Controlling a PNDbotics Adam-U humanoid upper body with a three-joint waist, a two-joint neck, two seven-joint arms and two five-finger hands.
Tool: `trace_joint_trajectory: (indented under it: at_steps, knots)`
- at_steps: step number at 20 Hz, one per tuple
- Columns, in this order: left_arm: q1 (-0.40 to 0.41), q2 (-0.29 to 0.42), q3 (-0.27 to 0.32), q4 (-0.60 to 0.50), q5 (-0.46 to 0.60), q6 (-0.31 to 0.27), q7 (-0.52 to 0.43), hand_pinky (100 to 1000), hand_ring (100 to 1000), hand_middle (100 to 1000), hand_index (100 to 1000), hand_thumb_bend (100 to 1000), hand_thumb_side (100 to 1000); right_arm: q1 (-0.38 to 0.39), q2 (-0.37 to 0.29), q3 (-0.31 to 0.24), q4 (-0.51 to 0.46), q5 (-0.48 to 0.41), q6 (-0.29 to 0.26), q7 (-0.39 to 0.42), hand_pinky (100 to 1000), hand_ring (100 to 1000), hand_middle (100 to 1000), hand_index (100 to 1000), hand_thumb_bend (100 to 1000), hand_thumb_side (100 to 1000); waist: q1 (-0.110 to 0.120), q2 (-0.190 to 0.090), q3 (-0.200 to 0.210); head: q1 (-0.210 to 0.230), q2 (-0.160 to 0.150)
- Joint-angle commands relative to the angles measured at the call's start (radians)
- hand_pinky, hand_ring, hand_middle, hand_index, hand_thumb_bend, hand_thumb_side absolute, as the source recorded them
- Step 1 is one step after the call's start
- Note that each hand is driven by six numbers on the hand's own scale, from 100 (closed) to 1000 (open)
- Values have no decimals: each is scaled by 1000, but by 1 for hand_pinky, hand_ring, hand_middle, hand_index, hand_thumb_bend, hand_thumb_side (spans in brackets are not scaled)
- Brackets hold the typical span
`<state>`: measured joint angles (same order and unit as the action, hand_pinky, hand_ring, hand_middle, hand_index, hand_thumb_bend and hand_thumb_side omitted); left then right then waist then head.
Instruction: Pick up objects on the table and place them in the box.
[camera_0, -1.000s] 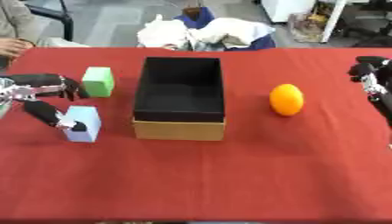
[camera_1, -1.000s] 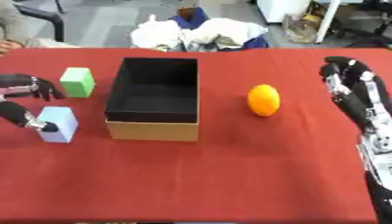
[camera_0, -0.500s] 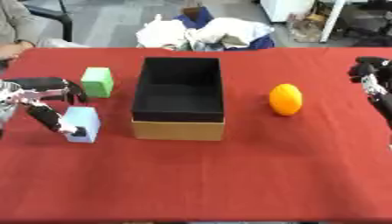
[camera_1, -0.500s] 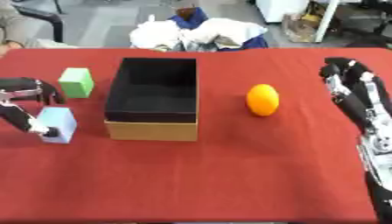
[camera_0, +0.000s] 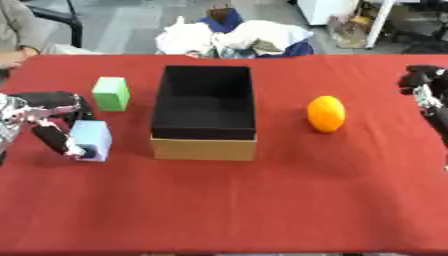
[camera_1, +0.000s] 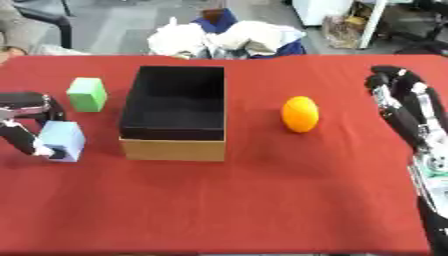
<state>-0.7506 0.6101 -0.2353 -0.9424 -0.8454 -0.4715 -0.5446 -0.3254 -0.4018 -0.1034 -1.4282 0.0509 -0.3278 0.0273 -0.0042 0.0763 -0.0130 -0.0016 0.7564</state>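
Red cloth covered the table (camera_0: 262, 210), and beyond its far edge lay a heap of white and blue fabric (camera_0: 234, 37) on a grey floor.

Seen from the left eye, the box (camera_0: 204, 112) stood open near the middle of the table, tan on the outside and black within, and nothing could be seen in it. By that, no object had yet been placed. Three things waited on the cloth: a green block (camera_0: 110, 93) to the far left of the box, a pale blue block (camera_0: 91, 140) nearer on the left, and an orange (camera_0: 325, 114) well apart on the right. The left hand (camera_0: 48, 122) was at the pale blue block, thumb low against its near left side and fingers curled over behind its top, apparently pinching it while it sat on the cloth.

From the right eye, the right hand (camera_1: 404, 107) stood at the right edge, beyond the orange, fingers bent and curling in to the left, holding nothing. The box interior again showed only bare black walls and floor. Judging from this, the first pick was only beginning, and all three objects remained to be moved.
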Motion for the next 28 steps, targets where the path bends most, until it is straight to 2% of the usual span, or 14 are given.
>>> trace_joint_trajectory:
  at_steps: [1, 2, 6, 10, 14, 21, 23, 26, 28]
  knots:
    - [-21, 31, 23, -61, 38, 5, 1, 465, 391, 388, 532, 162, 658, -10, -20, -2, -7, -7, -1, 0, 680, 687, 612, 763, 100, 635, 1, -15, 0, 0, 0]
    - [-25, 32, 31, -84, 57, 10, 3, 465, 390, 378, 532, 387, 307, -10, -20, -2, -7, -7, -1, 0, 680, 687, 612, 763, 100, 629, 0, -16, 1, -1, 0]
    - [-68, 20, 56, -173, 125, 47, 15, 468, 388, 378, 535, 375, 217, -10, -20, -1, -6, -8, -1, 1, 680, 687, 612, 763, 100, 631, -1, -19, 2, 0, 1]
    - [-145, -35, 69, -191, 118, 83, 53, 480, 399, 391, 545, 406, 141, -10, -16, 3, -5, -9, -2, 5, 680, 687, 612, 764, 100, 634, -4, -23, 0, 6, 1]
    - [-211, -114, 64, -147, 56, 92, 112, 485, 409, 400, 552, 422, 111, -15, -11, 10, -5, -10, -3, 11, 681, 687, 611, 763, 100, 636, -8, -23, -10, 13, -2]
    - [-271, -242, 48, -28, -89, 62, 204, 501, 424, 416, 567, 471, 128, -24, -5, 21, -5, -13, -3, 23, 681, 687, 610, 763, 100, 641, -7, -19, -36, 31, -13]
    - [-273, -274, 52, 12, -132, 58, 232, 507, 427, 419, 572, 467, 144, -27, -2, 25, -6, -13, -3, 27, 681, 687, 609, 762, 100, 642, -5, -19, -42, 35, -15]
    - [-266, -310, 58, 68, -180, 53, 275, 541, 462, 459, 617, 490, 245, -28, -1, 27, -6, -14, -3, 30, 680, 686, 609, 762, 100, 647, -3, -17, -50, 39, -17]
    - [-260, -326, 61, 96, -205, 47, 295, 556, 479, 479, 639, 497, 275, -27, -1, 28, -6, -14, -3, 31, 680, 686, 609, 762, 100, 649, -1, -17, -53, 41, -17]
